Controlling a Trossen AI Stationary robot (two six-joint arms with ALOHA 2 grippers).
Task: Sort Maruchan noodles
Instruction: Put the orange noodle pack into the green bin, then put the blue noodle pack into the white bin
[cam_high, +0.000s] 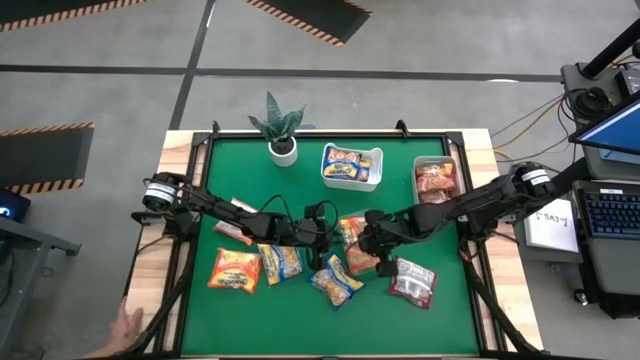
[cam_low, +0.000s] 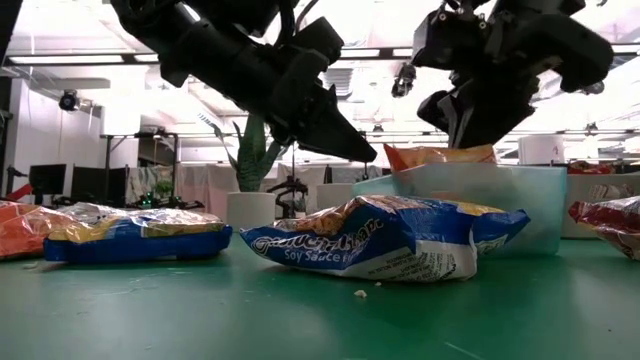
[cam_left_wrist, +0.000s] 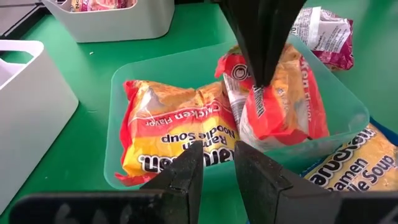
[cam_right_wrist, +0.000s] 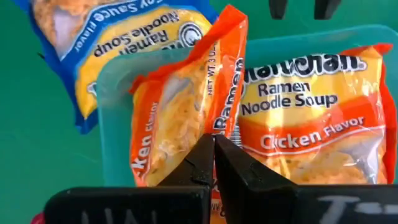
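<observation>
A clear tray (cam_high: 352, 232) sits mid-table with one orange packet (cam_left_wrist: 171, 137) lying flat in it. My right gripper (cam_right_wrist: 214, 152) is over the tray, shut on a second orange packet (cam_right_wrist: 177, 106). My left gripper (cam_left_wrist: 219, 168) hovers just left of the tray, open and holding nothing. Still flat on the green mat are an orange packet (cam_high: 235, 270), two yellow-and-blue packets (cam_high: 281, 262) (cam_high: 336, 283) and a red-and-silver packet (cam_high: 413, 281). My right gripper pinches the orange packet between its two fingers at its upturned edge (cam_left_wrist: 256, 93), coming from above and pointing down. The packet stands tilted on its side inside the clear tray, its lower part against the flat orange packet.
A white tub (cam_high: 374, 168) with yellow-and-blue packets and a grey bin (cam_high: 446, 163) with red packets stand at the far side. A potted plant (cam_high: 282, 135) is far left of them. A person's hand (cam_high: 125, 325) shows at the near left corner. Green mat lies bare along the near edge.
</observation>
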